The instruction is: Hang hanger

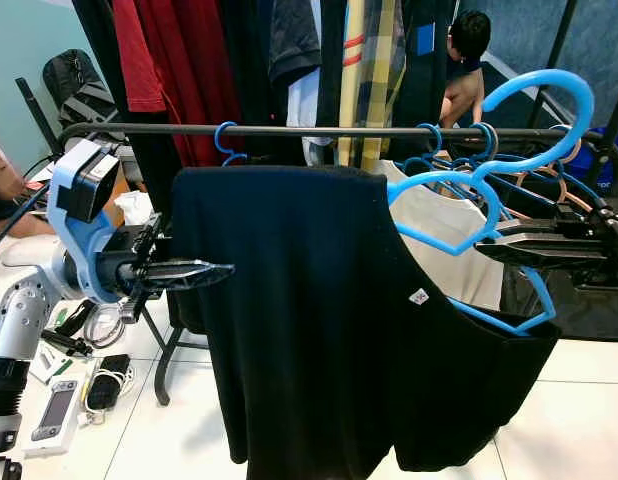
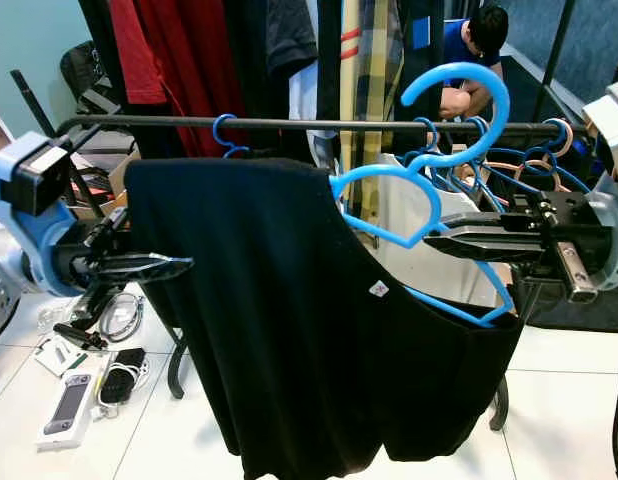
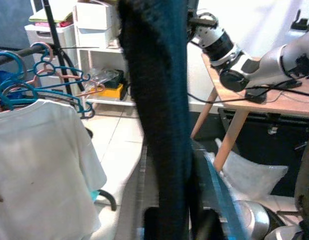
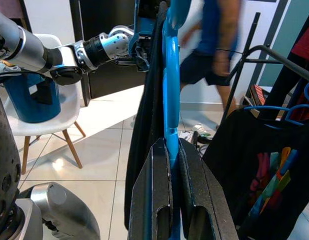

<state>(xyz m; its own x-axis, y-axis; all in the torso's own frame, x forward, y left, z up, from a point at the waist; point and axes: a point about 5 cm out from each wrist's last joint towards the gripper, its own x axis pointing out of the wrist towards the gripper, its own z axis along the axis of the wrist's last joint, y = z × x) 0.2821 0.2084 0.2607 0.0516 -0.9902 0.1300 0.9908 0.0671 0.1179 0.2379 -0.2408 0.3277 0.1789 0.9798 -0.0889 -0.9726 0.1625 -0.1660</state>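
Note:
A blue plastic hanger (image 1: pixel 459 185) carries a black shirt (image 1: pixel 319 320) that drapes low in front of the black clothes rail (image 1: pixel 289 130). Its big hook (image 2: pixel 459 85) rises above the rail's height, toward the right end, off the bar. My right gripper (image 2: pixel 434 235) is shut on the hanger's blue frame (image 4: pixel 170 120) just below the hook. My left gripper (image 1: pixel 224 270) pinches the shirt's left shoulder edge, and dark cloth (image 3: pixel 159 100) runs between its fingers.
Several blue hangers (image 1: pixel 439 150) and a white shirt (image 3: pixel 39 150) hang on the rail's right part. Red and dark clothes (image 1: pixel 179 70) hang above. A person (image 1: pixel 464 70) sits behind. A handheld console (image 1: pixel 57 412) and cables (image 1: pixel 104 325) lie on the floor by the rack's foot (image 1: pixel 164 375).

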